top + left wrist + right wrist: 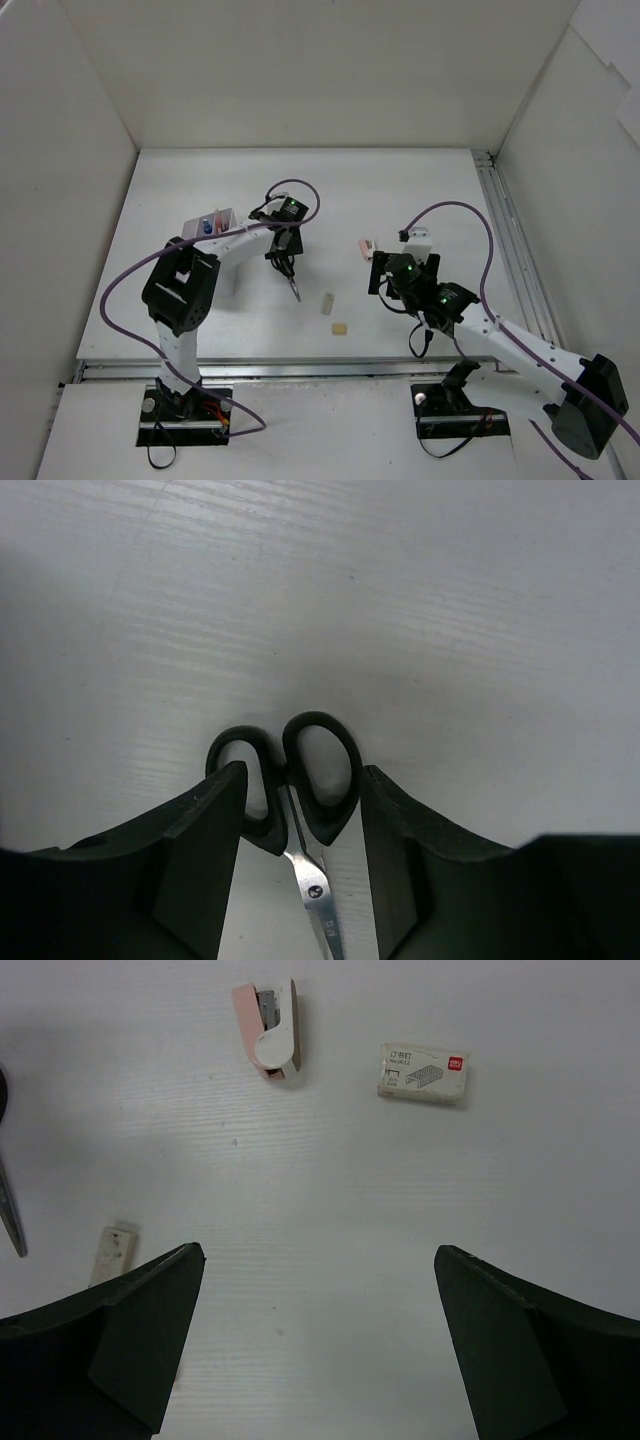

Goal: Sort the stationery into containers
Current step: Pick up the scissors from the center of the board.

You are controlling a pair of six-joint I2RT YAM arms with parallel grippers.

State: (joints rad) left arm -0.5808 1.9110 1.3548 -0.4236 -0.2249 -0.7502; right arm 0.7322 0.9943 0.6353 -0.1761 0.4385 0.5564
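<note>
Small black-handled scissors lie on the table with the blade pointing toward the near edge. My left gripper is open, its fingers straddling the handles; in the left wrist view the left finger overlaps one loop of the scissors, and no gap shows at the right finger. The white divided box stands behind the left arm with a few items inside. My right gripper is open and empty. The pink-white mini stapler lies ahead of it. Two beige erasers lie between the arms.
A small white staples box lies right of the mini stapler, hidden in the top view. One eraser shows by the right gripper's left finger. White walls enclose the table on three sides; a metal rail runs along the right edge.
</note>
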